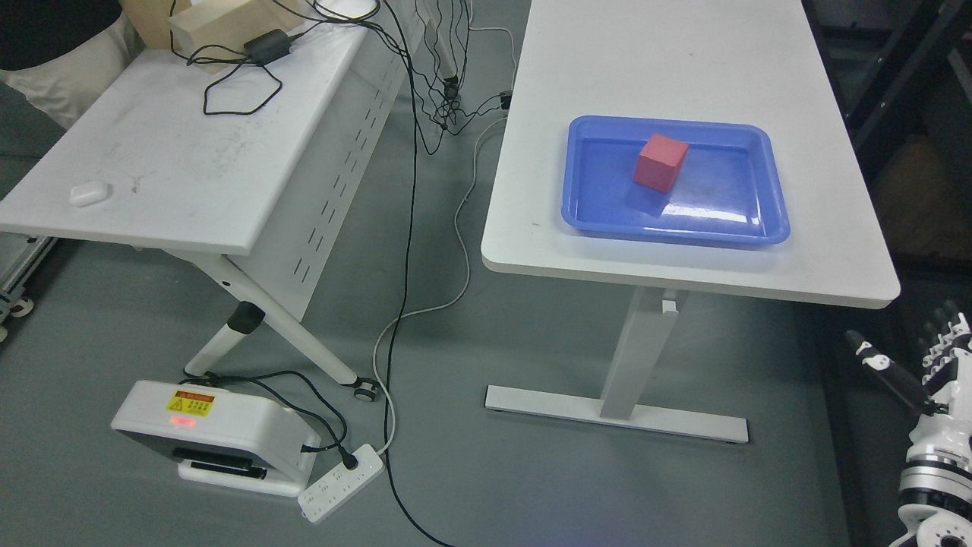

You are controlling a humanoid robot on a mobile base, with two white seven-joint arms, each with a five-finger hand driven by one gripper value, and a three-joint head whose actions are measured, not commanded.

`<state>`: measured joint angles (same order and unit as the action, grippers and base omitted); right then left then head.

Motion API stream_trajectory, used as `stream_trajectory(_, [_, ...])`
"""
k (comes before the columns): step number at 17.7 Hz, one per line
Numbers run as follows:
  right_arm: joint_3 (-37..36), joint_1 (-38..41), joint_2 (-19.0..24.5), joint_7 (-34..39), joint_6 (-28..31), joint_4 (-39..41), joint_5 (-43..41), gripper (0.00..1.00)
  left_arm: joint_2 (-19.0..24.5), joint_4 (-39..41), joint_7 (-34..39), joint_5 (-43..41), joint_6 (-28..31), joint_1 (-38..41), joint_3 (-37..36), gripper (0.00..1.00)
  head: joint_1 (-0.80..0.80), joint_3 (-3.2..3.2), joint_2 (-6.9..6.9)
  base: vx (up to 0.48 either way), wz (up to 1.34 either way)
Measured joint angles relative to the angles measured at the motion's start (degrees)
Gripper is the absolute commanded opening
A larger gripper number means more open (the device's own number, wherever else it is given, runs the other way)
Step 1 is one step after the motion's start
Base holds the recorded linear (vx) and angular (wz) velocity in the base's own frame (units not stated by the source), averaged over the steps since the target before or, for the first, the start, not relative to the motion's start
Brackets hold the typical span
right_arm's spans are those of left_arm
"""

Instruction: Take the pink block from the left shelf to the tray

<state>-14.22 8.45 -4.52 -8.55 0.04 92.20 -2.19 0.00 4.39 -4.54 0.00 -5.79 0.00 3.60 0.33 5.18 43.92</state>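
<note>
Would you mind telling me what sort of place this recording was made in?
Most likely a robotics lab or workshop rather than a home: plain white work tables on a grey floor, loose cables running to a power strip, and a blue tray holding a pink block as a test setup.

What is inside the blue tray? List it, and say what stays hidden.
Inside the blue tray sits one pink block, upright on the tray floor, touching no wall. Nothing else shows in it. The patch of floor beneath the block is covered.
</note>
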Motion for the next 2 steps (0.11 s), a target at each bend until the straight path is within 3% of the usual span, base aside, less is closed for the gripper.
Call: stream_trajectory(2, [-0.02, 0.00, 0.01, 0.06, 0.00, 0.00, -0.03, 1.00, 0.00, 0.00, 0.00, 0.00, 0.00, 0.00, 0.00, 1.00, 0.00, 0.00, 0.00, -0.164, 0.00])
